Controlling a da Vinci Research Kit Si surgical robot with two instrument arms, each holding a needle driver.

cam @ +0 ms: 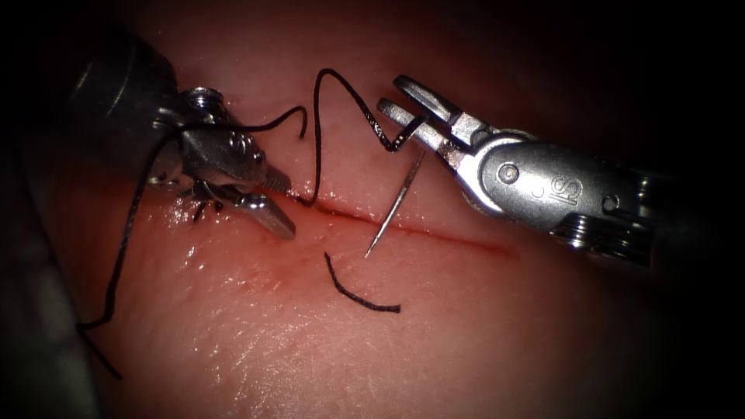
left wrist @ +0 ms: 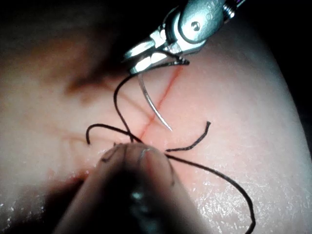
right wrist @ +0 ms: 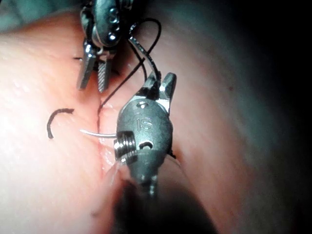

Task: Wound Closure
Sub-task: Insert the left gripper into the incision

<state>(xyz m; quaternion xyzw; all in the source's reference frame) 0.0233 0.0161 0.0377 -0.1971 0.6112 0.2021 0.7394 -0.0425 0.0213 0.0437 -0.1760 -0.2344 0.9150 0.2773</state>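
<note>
Endoscope view: your right tool [cam: 403,101] grips the needle near its thread [cam: 341,93] end, point free over the cut [cam: 434,233]; your left tool [cam: 278,203] gapes empty.

Silver gripper [cam: 405,99], "IS" marking

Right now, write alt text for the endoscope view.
The right tool holds the needle near its thread end, point free above the cut. The left tool, open, holds nothing. Thread runs into the tissue; a cut thread end lies below.
</note>
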